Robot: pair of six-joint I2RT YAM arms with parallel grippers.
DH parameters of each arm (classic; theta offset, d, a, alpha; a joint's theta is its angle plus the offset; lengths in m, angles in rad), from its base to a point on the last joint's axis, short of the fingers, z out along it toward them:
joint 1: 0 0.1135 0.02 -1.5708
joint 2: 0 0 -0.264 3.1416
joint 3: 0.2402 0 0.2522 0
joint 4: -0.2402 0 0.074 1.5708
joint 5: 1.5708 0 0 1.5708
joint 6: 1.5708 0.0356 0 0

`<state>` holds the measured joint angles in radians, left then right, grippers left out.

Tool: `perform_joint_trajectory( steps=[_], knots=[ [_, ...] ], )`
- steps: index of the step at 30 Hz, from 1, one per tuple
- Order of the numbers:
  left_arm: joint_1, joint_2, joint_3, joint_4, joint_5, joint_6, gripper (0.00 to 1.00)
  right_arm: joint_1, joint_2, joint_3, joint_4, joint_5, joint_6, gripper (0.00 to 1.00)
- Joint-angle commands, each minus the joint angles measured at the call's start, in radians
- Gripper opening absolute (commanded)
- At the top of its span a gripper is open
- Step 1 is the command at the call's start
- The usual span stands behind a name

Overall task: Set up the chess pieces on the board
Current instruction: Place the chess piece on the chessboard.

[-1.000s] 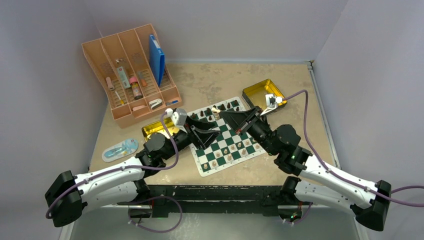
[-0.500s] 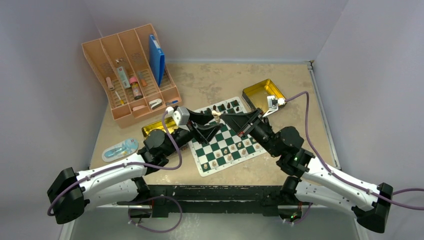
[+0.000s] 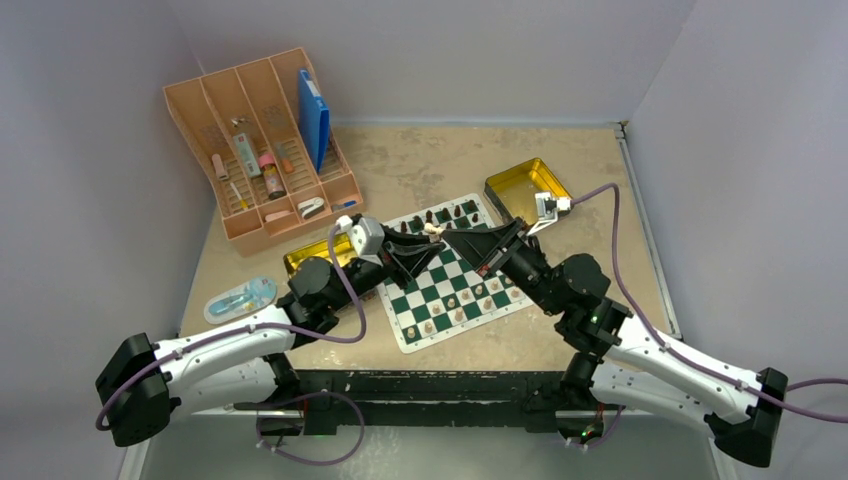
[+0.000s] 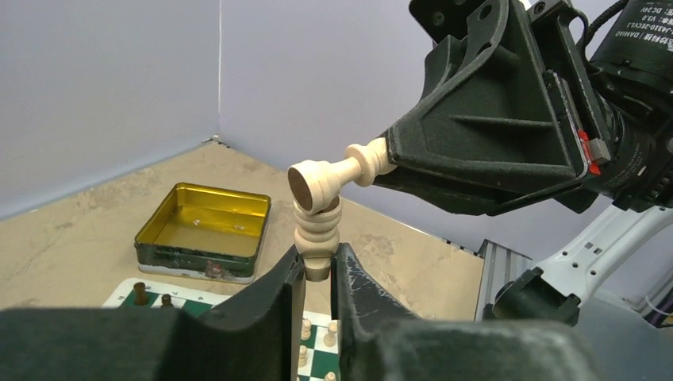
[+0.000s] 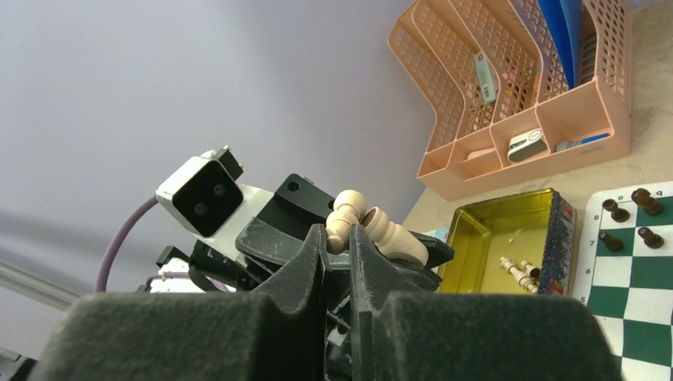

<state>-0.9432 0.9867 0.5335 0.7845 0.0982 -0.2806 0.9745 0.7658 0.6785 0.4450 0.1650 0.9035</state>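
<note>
Chess pieces aloft, clear of board

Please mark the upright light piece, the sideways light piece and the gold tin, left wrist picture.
upright light piece (image 4: 317, 230): left wrist view, ringed body.
sideways light piece (image 4: 319, 179): left wrist view, wide base.
gold tin (image 4: 198, 263): left wrist view, near wall.

On the black motor casing of my right arm, at one o'clock in my left wrist view, white print reads "DAMIAO"; the model code under it starts "J43" and the rest is unclear; on the board, along its white border at four o'clock in my right wrist view, stand the rank numbers "8" and "7"; labels inside the orange organizer are too blurred to read.
</note>
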Motion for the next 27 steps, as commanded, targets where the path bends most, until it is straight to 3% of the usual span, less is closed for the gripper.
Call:
perform_joint_trajectory(
  steps=[1,3,11,17,27],
  knots=[
    [-0.002,-0.012,0.038,-0.008,0.026,0.015,0.08,-0.003,-0.019,0.028,-0.036,0.031,-0.036,0.0],
    [-0.002,-0.017,0.019,-0.039,0.016,-0.006,0.0,-0.002,-0.018,0.068,-0.116,0.06,-0.069,0.0],
    [-0.002,-0.064,-0.104,-0.097,-0.046,-0.043,0.0,-0.003,-0.075,0.14,-0.341,0.163,-0.184,0.0],
    [-0.002,-0.099,-0.071,-0.317,-0.152,-0.034,0.0,-0.003,-0.075,0.237,-0.622,0.258,-0.255,0.0],
    [-0.002,-0.19,-0.012,-0.56,-0.165,0.022,0.0,-0.003,-0.027,0.342,-0.921,0.212,-0.245,0.0]
  ],
)
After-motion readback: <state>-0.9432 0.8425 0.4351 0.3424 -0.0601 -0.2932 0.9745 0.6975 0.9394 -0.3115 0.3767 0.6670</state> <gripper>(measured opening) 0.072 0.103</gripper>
